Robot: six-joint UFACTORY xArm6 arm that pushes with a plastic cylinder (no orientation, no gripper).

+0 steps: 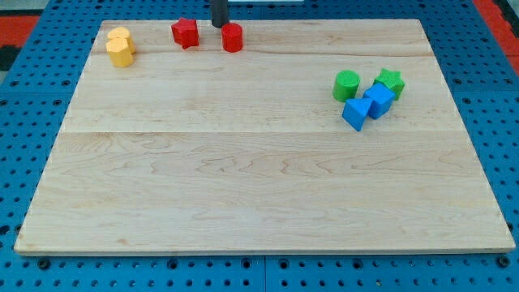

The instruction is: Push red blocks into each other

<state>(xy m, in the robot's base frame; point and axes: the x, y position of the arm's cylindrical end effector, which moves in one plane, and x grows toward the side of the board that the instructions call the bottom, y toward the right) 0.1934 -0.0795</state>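
Note:
Two red blocks sit near the view's top edge of the wooden board [259, 162]. A red star-shaped block [185, 33] is on the left and a red cylinder [232, 37] is on the right, with a small gap between them. My tip [219, 26] is at the view's top, just up and left of the red cylinder, between the two red blocks and slightly behind them. I cannot tell whether it touches the cylinder.
Two yellow blocks [120, 47] sit together at the top left. At the right a green cylinder [346, 84], a green star-shaped block [391, 81] and two blue blocks [366, 105] are clustered. Blue pegboard surrounds the board.

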